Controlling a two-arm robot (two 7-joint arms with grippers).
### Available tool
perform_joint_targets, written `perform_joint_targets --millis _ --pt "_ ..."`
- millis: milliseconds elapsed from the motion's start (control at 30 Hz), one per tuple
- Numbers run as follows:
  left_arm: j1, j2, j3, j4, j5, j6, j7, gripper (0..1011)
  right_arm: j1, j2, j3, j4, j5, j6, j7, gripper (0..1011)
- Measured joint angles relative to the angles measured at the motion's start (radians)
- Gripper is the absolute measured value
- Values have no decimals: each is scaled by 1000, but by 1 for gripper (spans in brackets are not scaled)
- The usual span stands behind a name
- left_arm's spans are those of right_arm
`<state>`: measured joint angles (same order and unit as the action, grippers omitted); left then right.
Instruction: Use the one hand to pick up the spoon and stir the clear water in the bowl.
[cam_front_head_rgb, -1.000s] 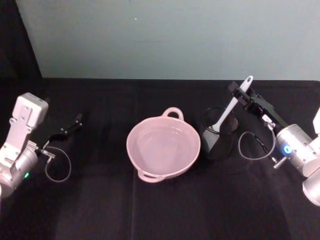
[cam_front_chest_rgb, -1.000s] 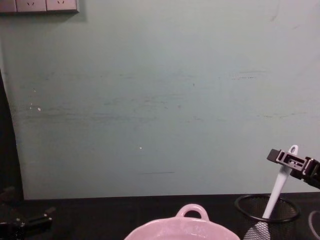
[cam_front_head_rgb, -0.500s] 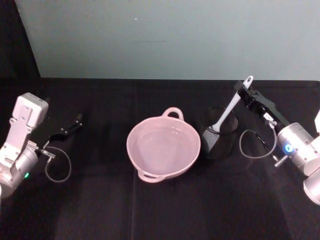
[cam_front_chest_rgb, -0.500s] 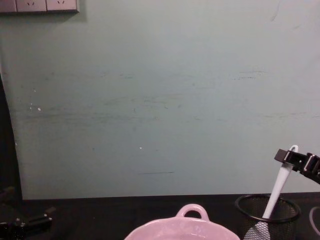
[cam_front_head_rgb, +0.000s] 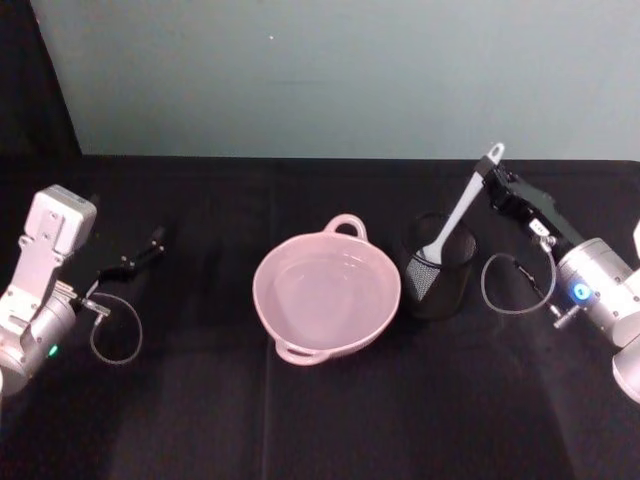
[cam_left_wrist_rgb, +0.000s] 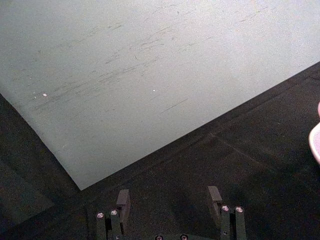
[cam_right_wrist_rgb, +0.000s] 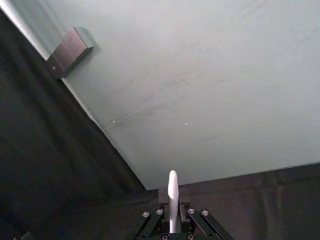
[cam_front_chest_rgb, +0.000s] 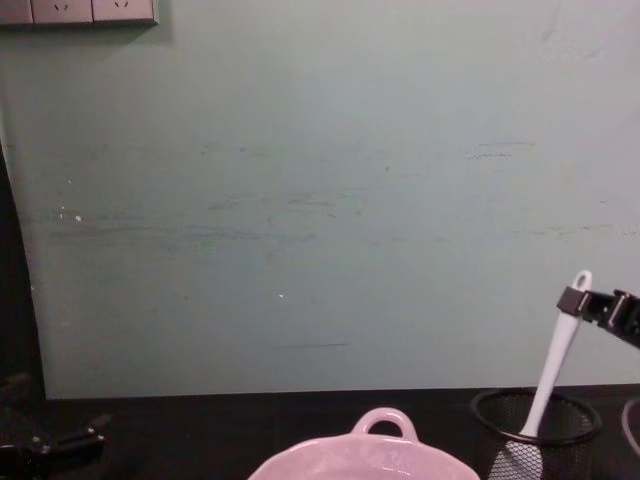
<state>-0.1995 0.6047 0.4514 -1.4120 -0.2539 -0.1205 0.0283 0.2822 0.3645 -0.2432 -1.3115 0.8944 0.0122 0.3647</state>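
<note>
The slim white spatula-like spoon (cam_front_head_rgb: 458, 218) is standing blade-down in the black wire-mesh cup (cam_front_head_rgb: 440, 272), its long handle leaning up toward my right side. My right claw (cam_front_head_rgb: 492, 178) is pinching that handle close to its holed top end; in the right wrist view the white tip (cam_right_wrist_rgb: 172, 185) is poking out between the pressed-in fingers. With so high a grip, I am judging that the spoon could swing or slide in the pinch as it lifts. The flat blade could also snag the cup's rim, and a light cup might tip or come up with it. The cup is sitting just beside the wide pale pink glossy bowl (cam_front_head_rgb: 262, 270), so a toppling cup could knock it and slop the clear water (cam_front_head_rgb: 325, 290) onto the black worktop (cam_front_head_rgb: 200, 400). My left claw (cam_left_wrist_rgb: 168, 197) is resting well apart at the far left, fingers spread and holding nothing.
</note>
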Motion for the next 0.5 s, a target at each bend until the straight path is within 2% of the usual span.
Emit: perform_joint_targets --millis 67,233,267,500 --pt "0 0 0 0 0 0 0 1011 -3 8 -5 -19 -16 -3 -5 110" --pt "0 0 0 0 0 0 0 1011 -3 56 -33 -107 -103 0 -20 110" --pt "0 0 0 0 0 0 0 1011 1 72 -42 -132 -129 11 -20 110" --pt "0 0 0 0 0 0 0 1011 28 151 -79 -245 -211 91 1 110"
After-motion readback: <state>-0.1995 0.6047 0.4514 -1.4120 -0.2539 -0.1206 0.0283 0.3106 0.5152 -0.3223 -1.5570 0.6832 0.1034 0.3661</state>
